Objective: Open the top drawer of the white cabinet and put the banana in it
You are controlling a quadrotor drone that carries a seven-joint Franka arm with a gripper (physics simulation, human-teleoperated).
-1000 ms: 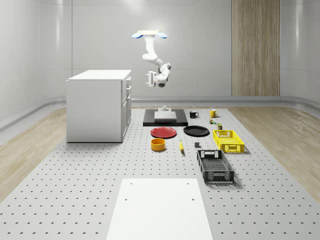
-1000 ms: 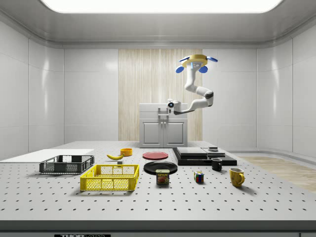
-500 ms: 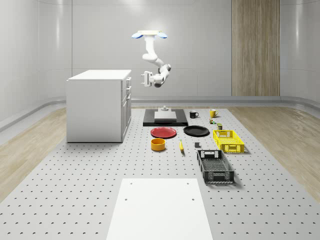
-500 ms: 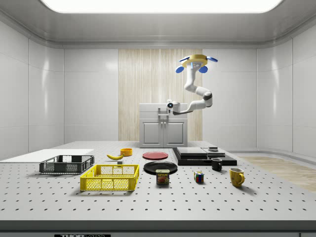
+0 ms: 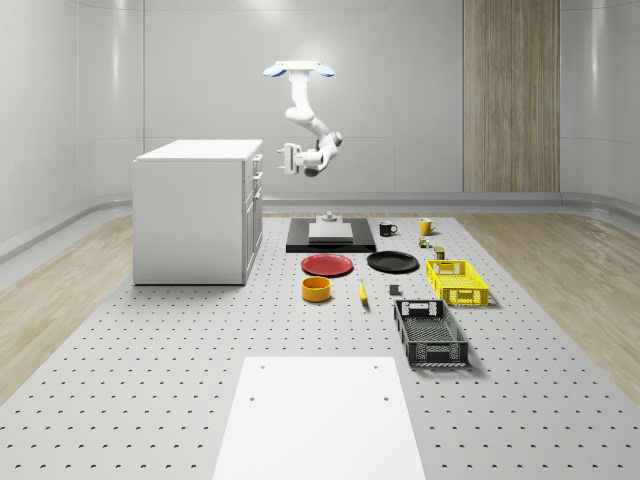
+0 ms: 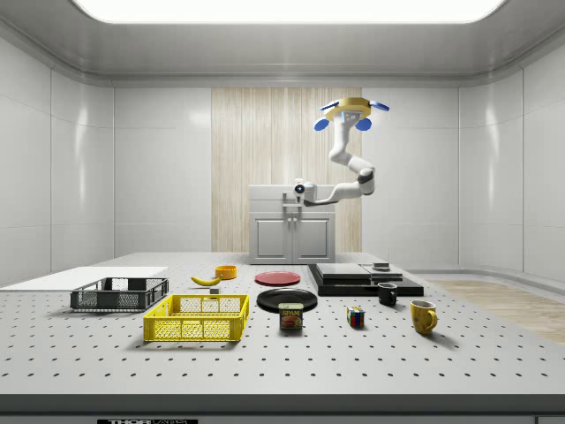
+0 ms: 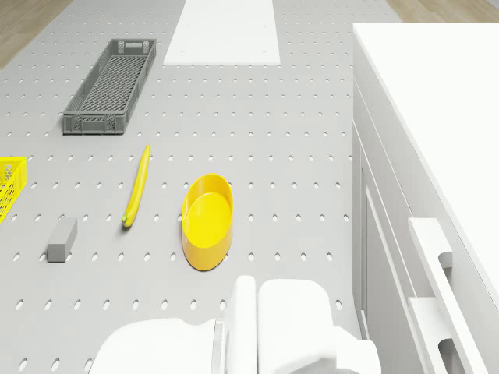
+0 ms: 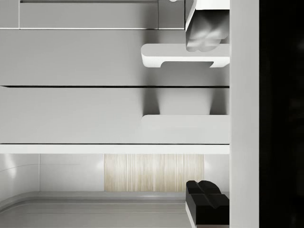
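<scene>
Gripper [image 5: 283,159] open, level with the top drawer handle [image 8: 185,55], drone [image 5: 299,69] hovering beside the cabinet [image 5: 195,210].
We judged the handle rigid; banana [image 7: 136,186], at nine o'clock of the bowl [image 7: 207,220], soft, best taken mid-length.

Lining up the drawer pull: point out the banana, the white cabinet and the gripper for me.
banana [image 7: 136,186]: drone view, middle of the fruit.
white cabinet [image 5: 190,220]: whole-scene view, its near side panel.
gripper [image 5: 282,158]: whole-scene view, between the fingertips, just off the cabinet's top front.
</scene>
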